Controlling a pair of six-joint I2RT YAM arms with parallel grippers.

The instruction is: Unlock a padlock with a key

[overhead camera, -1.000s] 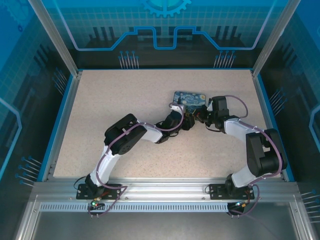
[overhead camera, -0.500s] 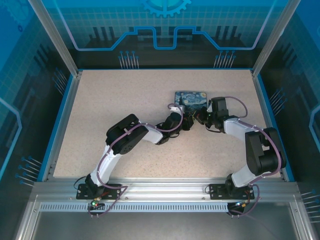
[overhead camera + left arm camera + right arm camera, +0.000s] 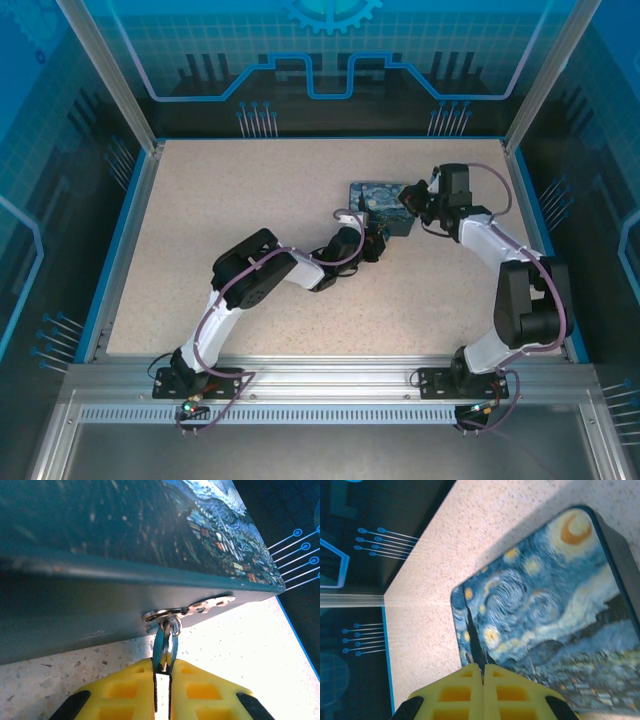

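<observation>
The small blue-teal padlock (image 3: pixel 165 649) hangs by its shackle from the metal hasp (image 3: pixel 187 611) on the front side of the Starry Night box (image 3: pixel 100 555). My left gripper (image 3: pixel 162 668) is shut on the padlock body, its yellow fingers pinching it from both sides. From above, the left gripper (image 3: pixel 380 238) sits at the box's (image 3: pixel 380 198) near edge. My right gripper (image 3: pixel 483 668) is shut, hovering over the painted lid (image 3: pixel 545 605); in the top view the right gripper (image 3: pixel 408 200) is at the box's right end. The key is hidden; I cannot tell whether the right fingers hold it.
The speckled beige table (image 3: pixel 240 210) spreads open to the left and front of the box. Blue enclosure walls (image 3: pixel 128 200) and aluminium posts ring the table. Both arms reach in toward the box from the near edge.
My left fingers have closed onto the padlock. The right gripper has lifted away from the box's front and moved back and right, over the lid's right end.
</observation>
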